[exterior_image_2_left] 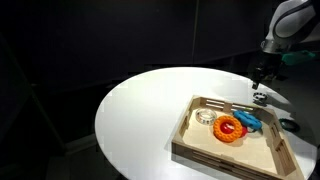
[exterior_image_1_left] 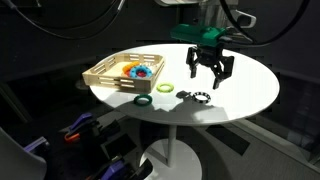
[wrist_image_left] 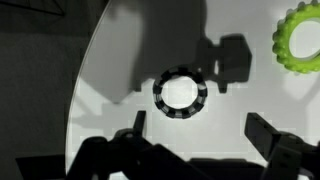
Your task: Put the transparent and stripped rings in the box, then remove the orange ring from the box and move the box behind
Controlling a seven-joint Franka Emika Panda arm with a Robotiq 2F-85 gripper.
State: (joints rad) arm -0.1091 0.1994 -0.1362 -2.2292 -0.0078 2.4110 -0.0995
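Box, a shallow wooden tray, is shown near one edge of the round white table. The gripper is seen above the tabletop with its jaws spread wide and nothing held between them. In the wrist view, the striped ring is framed between the two fingers, lying flat on the bare table and touched by neither. The orange ring is contained in the box, with a blue ring just beside it and the transparent ring near it. A yellow-green ring and a dark green ring are placed on the table outside the box, near its front wall.
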